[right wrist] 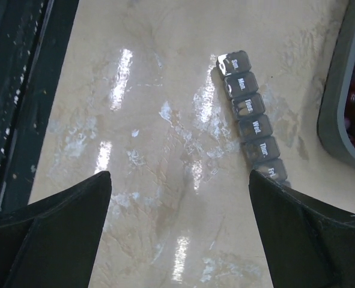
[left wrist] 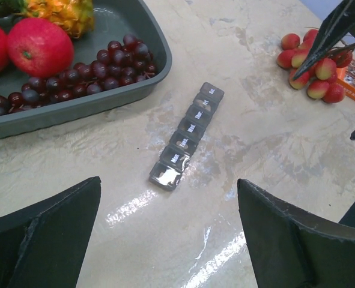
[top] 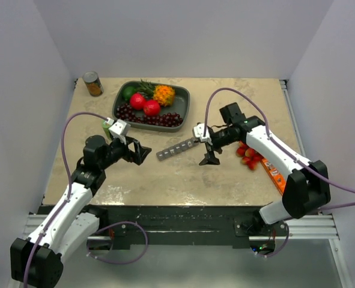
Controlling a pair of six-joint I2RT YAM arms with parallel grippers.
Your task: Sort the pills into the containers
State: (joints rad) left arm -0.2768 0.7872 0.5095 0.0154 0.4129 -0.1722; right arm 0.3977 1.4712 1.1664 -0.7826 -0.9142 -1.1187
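Note:
The containers (top: 177, 148) are a narrow grey strip of lidded day-marked compartments lying at a slant on the table's middle, all lids down. In the left wrist view the containers (left wrist: 189, 135) lie just ahead of my left gripper (left wrist: 169, 195), which is open and holds nothing. My left gripper (top: 143, 152) sits left of the strip's near end. My right gripper (top: 209, 147) hovers by the strip's far end, open and holding nothing. In the right wrist view the containers (right wrist: 252, 129) run along the right finger (right wrist: 303, 234) of my right gripper (right wrist: 180, 174). No pills show in any view.
A dark grey tray (top: 184, 102) of fruit and grapes stands behind the strip. A tin can (top: 93, 84) stands at the back left. Small red-yellow fruits (top: 249, 157) and an orange box (top: 274, 174) lie under the right arm. A small green object (top: 107, 127) sits by the left wrist.

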